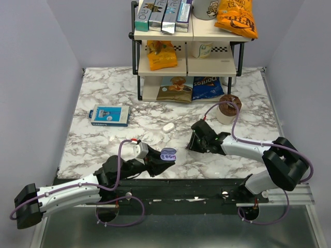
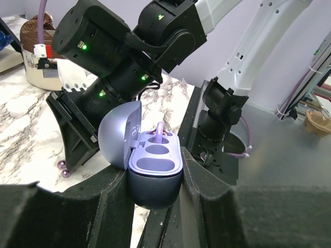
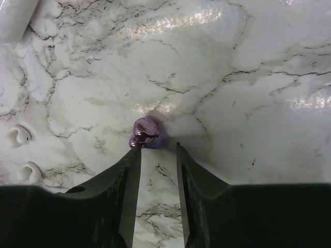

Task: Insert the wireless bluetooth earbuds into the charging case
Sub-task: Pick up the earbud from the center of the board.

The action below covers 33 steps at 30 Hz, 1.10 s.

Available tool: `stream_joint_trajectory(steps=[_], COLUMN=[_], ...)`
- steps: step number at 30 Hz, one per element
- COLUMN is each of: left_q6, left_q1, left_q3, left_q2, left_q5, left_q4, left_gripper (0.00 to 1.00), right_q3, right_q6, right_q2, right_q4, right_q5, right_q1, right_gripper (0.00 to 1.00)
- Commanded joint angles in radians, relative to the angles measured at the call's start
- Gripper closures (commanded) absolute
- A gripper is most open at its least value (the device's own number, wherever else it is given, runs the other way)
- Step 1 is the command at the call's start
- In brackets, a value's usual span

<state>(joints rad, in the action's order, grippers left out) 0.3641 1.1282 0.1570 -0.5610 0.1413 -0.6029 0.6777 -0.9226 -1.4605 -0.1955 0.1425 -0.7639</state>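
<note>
My left gripper [image 1: 164, 156] is shut on the lavender-blue charging case [image 1: 168, 154] and holds it above the table's front edge. In the left wrist view the case [image 2: 154, 168] sits between the fingers [image 2: 199, 181] with its lid open. A purple piece [image 2: 161, 132] stands in its far slot; the two nearer slots are empty. My right gripper [image 1: 192, 146] is down on the marble, open. In the right wrist view a purple earbud [image 3: 147, 132] lies just beyond the gripper [image 3: 156, 148], touching the left fingertip [image 3: 135, 150]. It also shows in the left wrist view [image 2: 63, 169].
A white oval earbud case [image 1: 168, 127] lies mid-table. A blue box [image 1: 109, 115] lies at the left. A cup [image 1: 227, 109] stands at the right, and a snack rack [image 1: 189, 51] at the back. Two small white pieces [image 3: 19, 136] lie left of the right gripper.
</note>
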Motion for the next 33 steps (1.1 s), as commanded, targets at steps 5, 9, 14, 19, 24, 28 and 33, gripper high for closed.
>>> stream_joint_trajectory(steps=[5, 9, 14, 19, 24, 28, 33], left_q6=[0.009, 0.009, 0.009, 0.009, 0.009, 0.009, 0.009], left_q1=[0.008, 0.007, 0.007, 0.007, 0.01, 0.01, 0.01], left_q3=[-0.016, -0.014, -0.016, -0.019, -0.025, -0.033, -0.034], left_q2=[0.003, -0.005, 0.0, 0.003, 0.015, 0.021, 0.012], left_q5=[-0.016, -0.019, -0.028, -0.028, -0.026, -0.028, -0.023], left_q4=[-0.046, -0.046, -0.047, -0.047, -0.051, -0.052, -0.055], left_gripper=[1.0, 1.0, 1.0, 1.0, 1.0, 1.0, 1.0], right_q3=[-0.047, -0.049, -0.037, 0.014, 0.023, 0.037, 0.051], right_q6=[-0.033, -0.062, -0.096, -0.088, -0.068, -0.033, 0.019], right_q2=[0.066, 0.057, 0.025, -0.021, -0.027, -0.04, -0.064], right_q4=[0.013, 0.021, 0.022, -0.01, -0.021, -0.044, -0.055], right_q5=[0.049, 0.029, 0.012, 0.006, 0.011, 0.014, 0.008], right_q1=[0.011, 0.031, 0.048, 0.051, 0.051, 0.051, 0.051], right_gripper=[0.53, 0.56, 0.59, 0.59, 0.59, 0.59, 0.61])
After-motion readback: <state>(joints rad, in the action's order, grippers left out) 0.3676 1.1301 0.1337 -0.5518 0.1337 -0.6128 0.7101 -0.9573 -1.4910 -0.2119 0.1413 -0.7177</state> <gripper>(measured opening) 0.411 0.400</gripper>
